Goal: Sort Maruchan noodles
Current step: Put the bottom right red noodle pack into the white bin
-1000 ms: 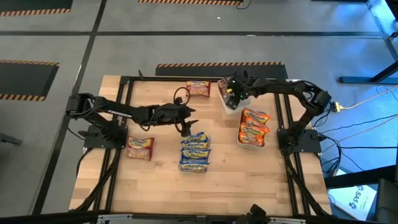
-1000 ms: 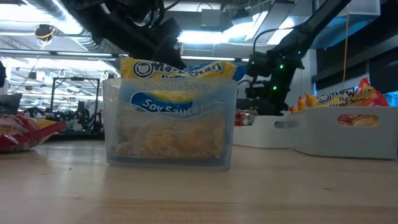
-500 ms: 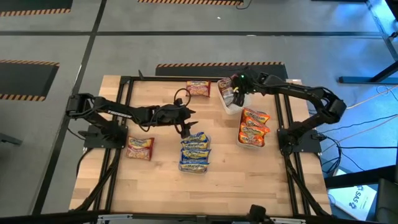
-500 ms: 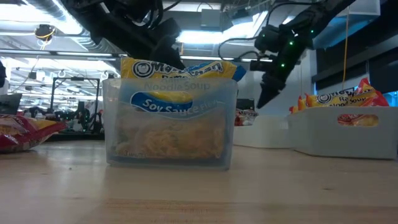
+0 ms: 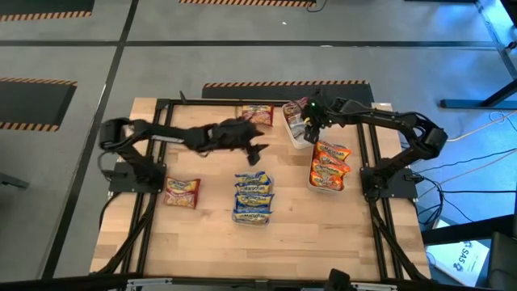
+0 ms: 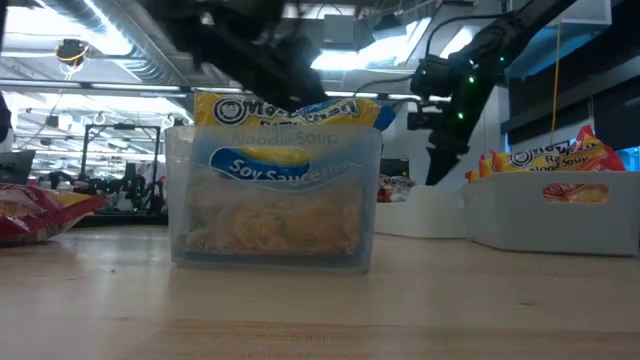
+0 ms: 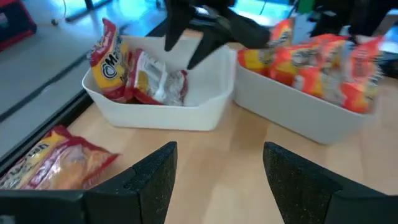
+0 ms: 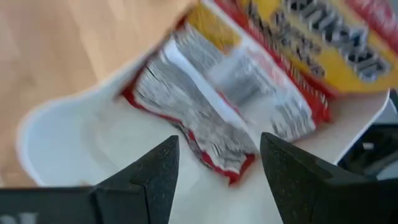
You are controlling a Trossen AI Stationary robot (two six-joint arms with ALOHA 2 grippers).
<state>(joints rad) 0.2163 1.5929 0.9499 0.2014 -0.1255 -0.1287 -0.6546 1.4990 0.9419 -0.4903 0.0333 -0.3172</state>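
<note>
The right gripper, fingers spread and empty, is hovering over red packets in the white bin. Light, crinkly and slippery-looking, they are probably best pinched at a sealed edge.

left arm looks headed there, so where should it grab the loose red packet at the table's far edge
The loose red packet lies flat on the bare table, so the left gripper, fingers open, should probably come straight down and pinch across its narrow width, near the middle.

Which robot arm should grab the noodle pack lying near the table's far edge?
Probably left: its open end effector hangs near that loose packet, while the right end effector is over the white bin.
</note>
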